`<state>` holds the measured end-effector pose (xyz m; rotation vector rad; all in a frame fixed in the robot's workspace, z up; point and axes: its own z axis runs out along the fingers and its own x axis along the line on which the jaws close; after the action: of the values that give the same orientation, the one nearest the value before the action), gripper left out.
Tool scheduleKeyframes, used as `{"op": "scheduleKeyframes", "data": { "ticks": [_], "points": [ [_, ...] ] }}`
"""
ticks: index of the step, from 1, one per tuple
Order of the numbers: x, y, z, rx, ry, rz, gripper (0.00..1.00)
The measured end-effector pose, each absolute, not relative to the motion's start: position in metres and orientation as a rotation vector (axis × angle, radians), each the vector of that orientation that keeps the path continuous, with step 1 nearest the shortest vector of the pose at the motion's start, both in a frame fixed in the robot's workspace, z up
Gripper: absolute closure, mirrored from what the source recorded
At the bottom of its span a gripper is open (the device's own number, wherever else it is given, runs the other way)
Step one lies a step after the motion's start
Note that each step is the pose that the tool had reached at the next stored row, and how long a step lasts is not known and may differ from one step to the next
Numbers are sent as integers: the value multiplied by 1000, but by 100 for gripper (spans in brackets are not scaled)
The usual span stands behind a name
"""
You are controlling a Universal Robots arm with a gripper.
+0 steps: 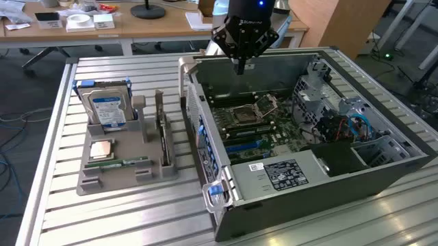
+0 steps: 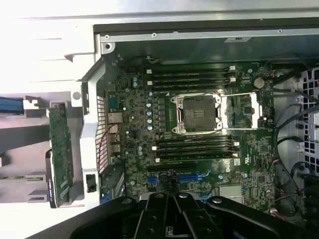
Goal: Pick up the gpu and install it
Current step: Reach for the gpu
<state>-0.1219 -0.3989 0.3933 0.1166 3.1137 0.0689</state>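
Slatted metal tabletop [image 1: 116, 218] carries everything under me, with a wooden desk [image 1: 143, 28] of clutter in the room beyond. My pincer [image 1: 239, 69] hangs pressed together, pinching nothing, just over the far rim of the open computer case [image 1: 308, 202]; from my wrist the black fingers [image 2: 164, 209] meet at a point above the board.

Directly below my pincer [image 2: 173, 195] lies the motherboard [image 2: 139, 134], with blue slots [image 2: 192, 177] nearest the tips. A little farther on, rows of dark memory slots [image 2: 194, 149] flank the bare processor socket [image 2: 198, 112], its metal frame flipped up. Deeper into the case, away from my pincer, sit a drive cage and looped blue cables [image 1: 357, 125].

Between my pincer and the parts outside stands the case's perforated rear wall [image 1: 194, 102].

Past that wall, toward the exterior view's left of my pincer, a grey holder [image 1: 120, 177] rests on the slats. The gpu [image 1: 161, 128] stands in it on edge, upright, in the slot closest to the case and well apart from my pincer. Farther out the holder keeps a blue-labelled hard drive [image 1: 108, 108] upright, a processor chip [image 1: 101, 148] lying flat, and a green memory stick [image 1: 124, 163].
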Motion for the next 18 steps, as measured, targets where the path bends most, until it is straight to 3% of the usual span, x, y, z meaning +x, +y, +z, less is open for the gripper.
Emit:
{"op": "scheduleKeyframes", "data": {
  "ticks": [18],
  "points": [
    [-128,-399,393,117,3114,69,89]
  ]
}}
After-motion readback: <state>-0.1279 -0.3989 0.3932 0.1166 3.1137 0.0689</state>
